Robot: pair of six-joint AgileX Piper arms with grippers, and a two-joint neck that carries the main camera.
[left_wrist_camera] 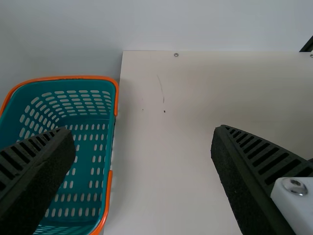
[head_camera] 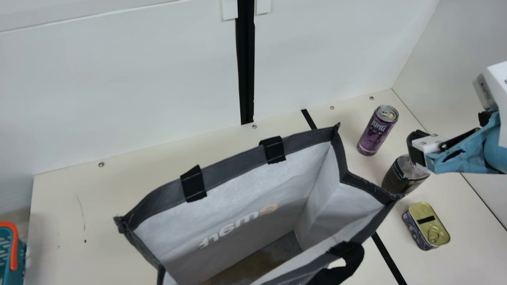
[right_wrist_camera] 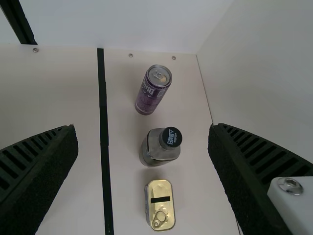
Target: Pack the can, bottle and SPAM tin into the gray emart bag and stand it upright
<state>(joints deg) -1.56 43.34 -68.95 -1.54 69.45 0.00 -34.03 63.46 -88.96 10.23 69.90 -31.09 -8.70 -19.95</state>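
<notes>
The gray emart bag (head_camera: 233, 168) stands upright with its mouth wide and its inside floor showing. Right of it, in the main view, are the purple can (head_camera: 375, 132), the dark bottle (head_camera: 396, 176) and the SPAM tin (head_camera: 429, 227), lying flat. My right gripper (head_camera: 416, 150) is above the bottle and covers its top there. In the right wrist view, my right gripper (right_wrist_camera: 142, 128) is open and holds nothing; the upright can (right_wrist_camera: 151, 93), black-capped bottle (right_wrist_camera: 159, 149) and gold-lidded tin (right_wrist_camera: 160, 205) stand apart below. My left gripper (left_wrist_camera: 143, 131) is open and empty over the table's left part.
A teal basket (left_wrist_camera: 116, 98) with an orange rim and handle stands at the table's left edge. White walls (head_camera: 119, 87) close off the back and right side. A black strip (right_wrist_camera: 104, 122) crosses the cream table between the bag and the three items.
</notes>
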